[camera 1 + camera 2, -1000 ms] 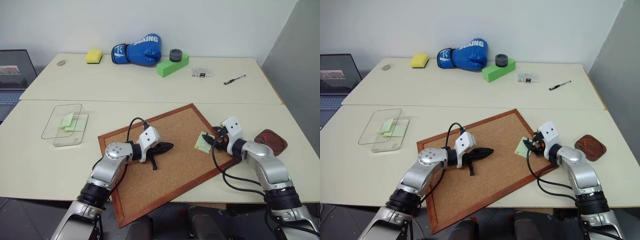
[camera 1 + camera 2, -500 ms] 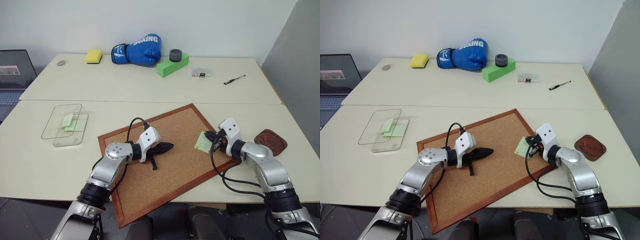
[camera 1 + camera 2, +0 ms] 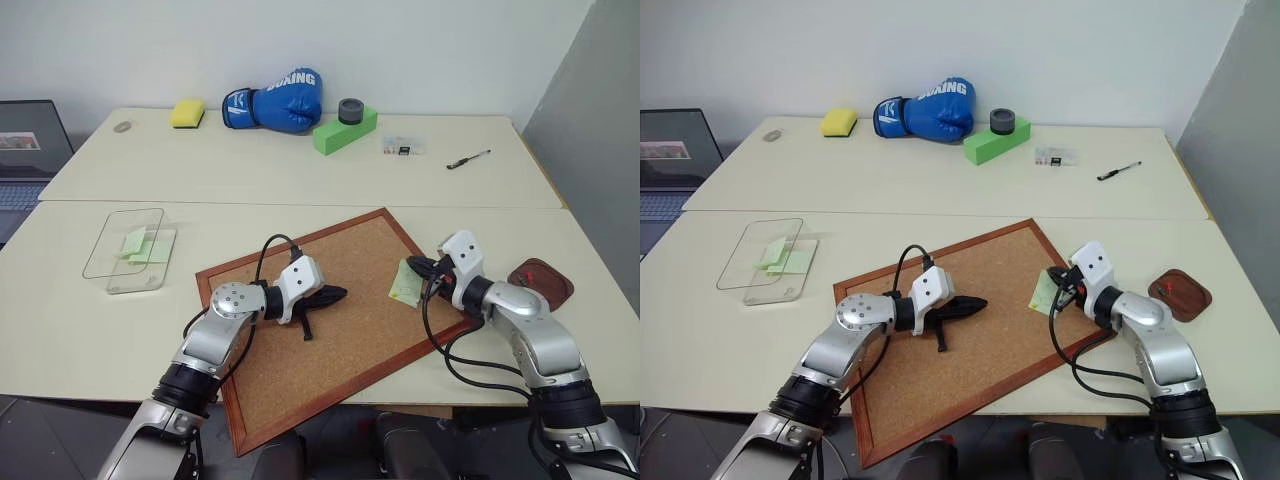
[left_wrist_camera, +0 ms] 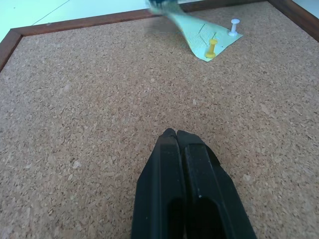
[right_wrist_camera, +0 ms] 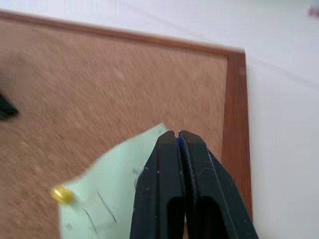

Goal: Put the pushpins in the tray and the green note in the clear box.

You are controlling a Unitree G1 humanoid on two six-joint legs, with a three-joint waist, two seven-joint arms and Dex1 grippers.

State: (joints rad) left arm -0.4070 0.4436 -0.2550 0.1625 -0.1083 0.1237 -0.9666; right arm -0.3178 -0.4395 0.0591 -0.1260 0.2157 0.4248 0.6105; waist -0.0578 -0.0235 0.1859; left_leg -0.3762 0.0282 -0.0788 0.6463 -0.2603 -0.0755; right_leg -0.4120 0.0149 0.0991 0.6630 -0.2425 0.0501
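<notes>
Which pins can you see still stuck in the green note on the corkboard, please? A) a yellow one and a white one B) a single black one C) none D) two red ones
A: the green note carries a yellow pushpin and a white pushpin.

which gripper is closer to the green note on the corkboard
Right. The right gripper is at the green note; the left gripper rests mid-corkboard, clearly apart from it.

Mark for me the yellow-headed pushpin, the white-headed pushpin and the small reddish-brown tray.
Yellow-headed plastic pushpin [image 4: 212, 47]: left wrist view, on its head, stuck through the note.
White-headed plastic pushpin [image 4: 234, 26]: left wrist view, on its head at the note's corner.
Small shallow reddish-brown tray [image 3: 1181, 296]: right eye view, on its floor.
</notes>
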